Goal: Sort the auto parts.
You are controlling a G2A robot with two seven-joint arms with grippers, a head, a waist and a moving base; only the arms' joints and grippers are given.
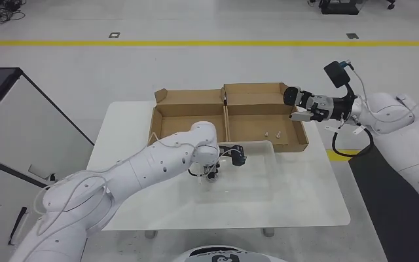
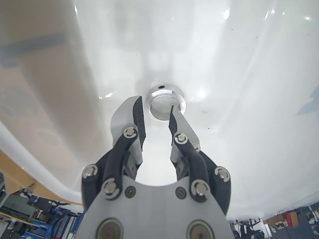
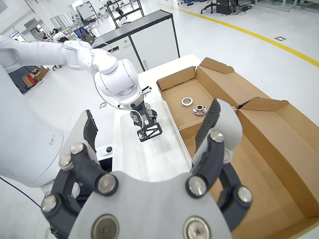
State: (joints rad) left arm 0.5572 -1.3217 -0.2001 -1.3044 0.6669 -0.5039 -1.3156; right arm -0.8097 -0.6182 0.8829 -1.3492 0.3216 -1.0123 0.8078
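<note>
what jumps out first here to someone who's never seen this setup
The left gripper, fingers open, sits right at a shiny metal ring on the floor of the white tray. Off to the side, the right gripper, also open, hangs at the edge of the right cardboard box; a second ring and a flanged hub lie in the left one.

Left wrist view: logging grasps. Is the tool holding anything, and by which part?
Nothing is held: the left tool is open, poised at the metal ring.

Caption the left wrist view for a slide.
Open left tool at a metal collar with a side hole, in the white tray.
</note>
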